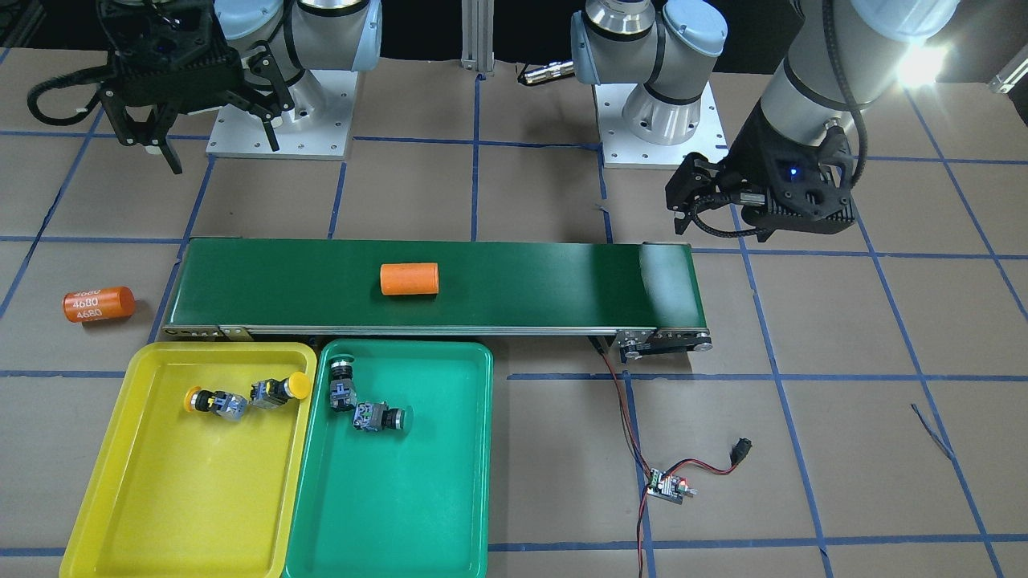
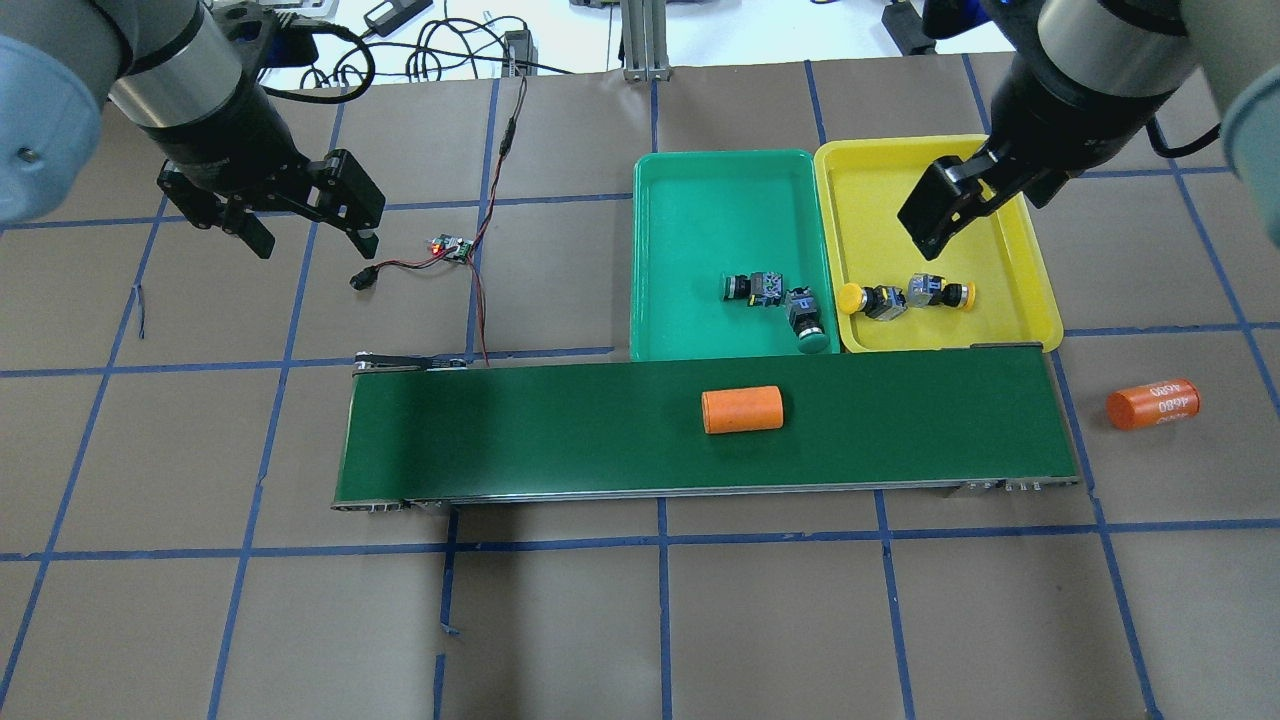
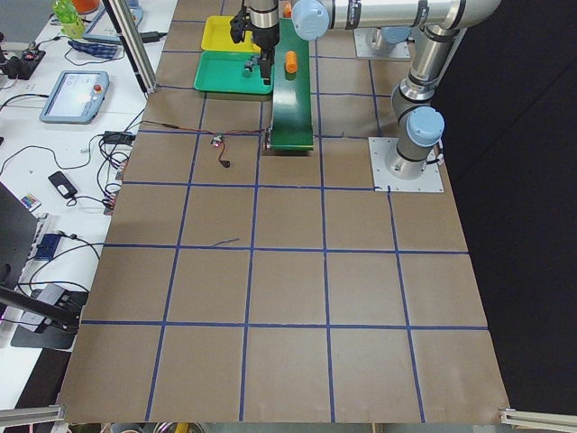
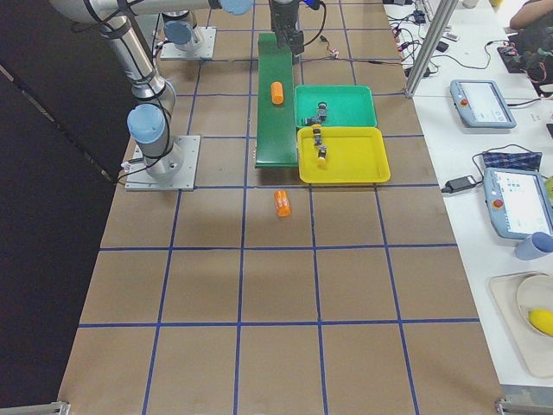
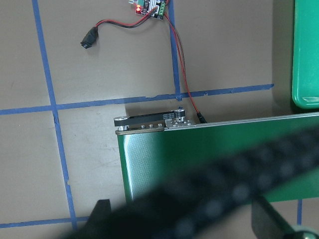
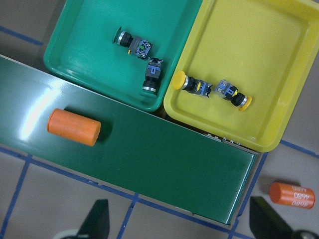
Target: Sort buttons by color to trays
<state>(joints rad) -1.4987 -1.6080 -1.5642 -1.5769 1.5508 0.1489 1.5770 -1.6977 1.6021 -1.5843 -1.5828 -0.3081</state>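
Observation:
Two yellow buttons (image 1: 213, 401) (image 1: 277, 391) lie on their sides in the yellow tray (image 1: 185, 498). Two green buttons (image 1: 344, 385) (image 1: 381, 417) lie touching in the green tray (image 1: 401, 498). All show in the right wrist view too: the yellow buttons (image 6: 192, 84) and the green buttons (image 6: 152, 74). My right gripper (image 2: 930, 225) hangs open and empty high above the yellow tray (image 2: 1010, 240). My left gripper (image 2: 310, 240) is open and empty, above the table beyond the belt's left end.
A long dark-green conveyor belt (image 2: 560, 425) runs along the trays' near edge, with an orange cylinder (image 2: 742, 410) lying on it. A second orange cylinder (image 2: 1152, 404) lies on the table to the right. A small circuit board (image 2: 450, 248) with red-black wires sits near the left gripper.

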